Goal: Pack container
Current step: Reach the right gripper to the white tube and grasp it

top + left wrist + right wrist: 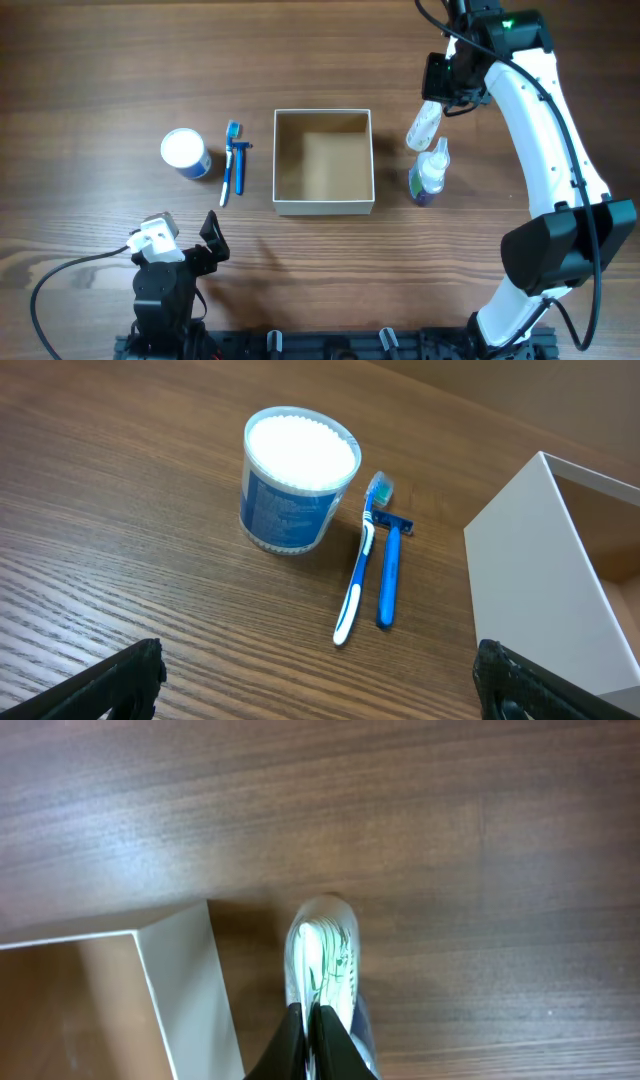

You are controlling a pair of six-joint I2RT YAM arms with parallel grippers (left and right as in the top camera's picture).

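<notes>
The container (324, 207), a square white box with a tan inside, sits mid-table and looks empty; its wall shows in the left wrist view (540, 590) and right wrist view (185, 980). My right gripper (437, 95) is shut on a white tube with green print (422, 127), held above the table right of the box; the right wrist view shows the tube (325, 955) pinched in the jaws (312, 1030). A clear bottle with purple base (430, 172) stands below it. My left gripper (180, 240) is open and empty near the front edge, jaws wide (320, 680).
Left of the box lie a blue jar with a white lid (185, 153), a blue-white toothbrush (229, 160) and a blue razor (241, 165); all three show in the left wrist view, the jar (295, 490) farthest left. The right arm spans the table's right side.
</notes>
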